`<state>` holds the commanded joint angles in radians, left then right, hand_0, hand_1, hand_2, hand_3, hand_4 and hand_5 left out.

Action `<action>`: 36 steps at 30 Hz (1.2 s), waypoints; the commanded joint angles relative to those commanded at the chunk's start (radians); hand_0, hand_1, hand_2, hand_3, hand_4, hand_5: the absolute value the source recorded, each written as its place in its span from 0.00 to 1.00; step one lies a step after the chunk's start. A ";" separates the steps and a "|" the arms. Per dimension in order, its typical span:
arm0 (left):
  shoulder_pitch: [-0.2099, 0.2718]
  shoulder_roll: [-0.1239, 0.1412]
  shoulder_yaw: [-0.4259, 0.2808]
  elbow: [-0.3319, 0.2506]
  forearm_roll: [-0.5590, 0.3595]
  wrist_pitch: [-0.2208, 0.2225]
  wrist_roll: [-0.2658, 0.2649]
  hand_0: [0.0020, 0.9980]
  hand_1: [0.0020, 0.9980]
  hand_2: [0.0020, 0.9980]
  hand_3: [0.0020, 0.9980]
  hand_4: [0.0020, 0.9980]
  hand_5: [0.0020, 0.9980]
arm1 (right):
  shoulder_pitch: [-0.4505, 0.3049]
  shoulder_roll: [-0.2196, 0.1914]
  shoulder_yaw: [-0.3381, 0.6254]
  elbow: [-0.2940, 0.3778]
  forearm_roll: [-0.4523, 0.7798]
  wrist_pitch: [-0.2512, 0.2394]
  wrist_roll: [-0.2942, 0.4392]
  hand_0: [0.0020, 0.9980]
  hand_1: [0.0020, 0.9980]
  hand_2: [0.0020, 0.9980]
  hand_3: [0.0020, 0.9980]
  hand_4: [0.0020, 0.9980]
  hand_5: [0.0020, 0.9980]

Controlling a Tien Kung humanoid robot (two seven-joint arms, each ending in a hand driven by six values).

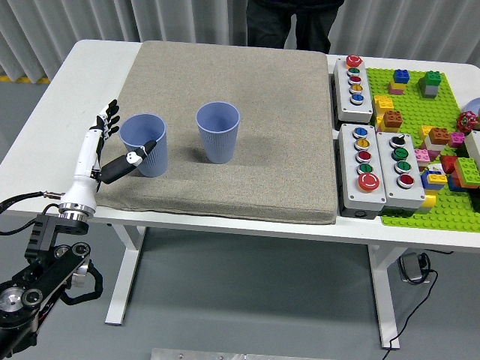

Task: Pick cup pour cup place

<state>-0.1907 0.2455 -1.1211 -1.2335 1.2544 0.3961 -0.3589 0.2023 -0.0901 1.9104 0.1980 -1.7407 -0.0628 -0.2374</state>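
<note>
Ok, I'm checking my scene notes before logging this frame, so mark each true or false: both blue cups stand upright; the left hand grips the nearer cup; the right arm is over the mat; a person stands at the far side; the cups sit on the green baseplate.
1. Both cups, left cup and centre cup, stand upright: true.
2. The left hand grips the left cup: false; its fingers are spread beside it.
3. Right arm over the mat: false; it is out of view.
4. A person stands at the far side: true.
5. Cups sit on the green baseplate: false; on the mat.
</note>
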 joint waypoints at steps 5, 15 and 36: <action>-0.008 -0.001 -0.024 -0.031 -0.056 0.012 -0.012 0.86 0.94 1.00 1.00 0.99 0.46 | -0.001 0.000 0.000 0.000 0.001 -0.001 -0.001 0.70 0.68 0.61 0.60 0.02 0.39; -0.068 -0.028 -0.061 0.039 -0.381 -0.064 -0.064 0.78 0.81 0.90 0.92 0.97 0.74 | -0.001 0.001 -0.007 0.000 0.013 -0.003 -0.001 0.70 0.68 0.61 0.60 0.02 0.39; -0.092 -0.059 -0.080 0.084 -0.652 -0.138 -0.054 0.78 0.81 0.91 0.88 0.90 1.00 | -0.006 0.003 -0.010 0.001 0.012 -0.002 -0.002 0.70 0.68 0.61 0.60 0.01 0.38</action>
<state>-0.2823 0.1866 -1.2013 -1.1491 0.6022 0.2583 -0.4128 0.1967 -0.0869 1.9007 0.1988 -1.7291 -0.0649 -0.2398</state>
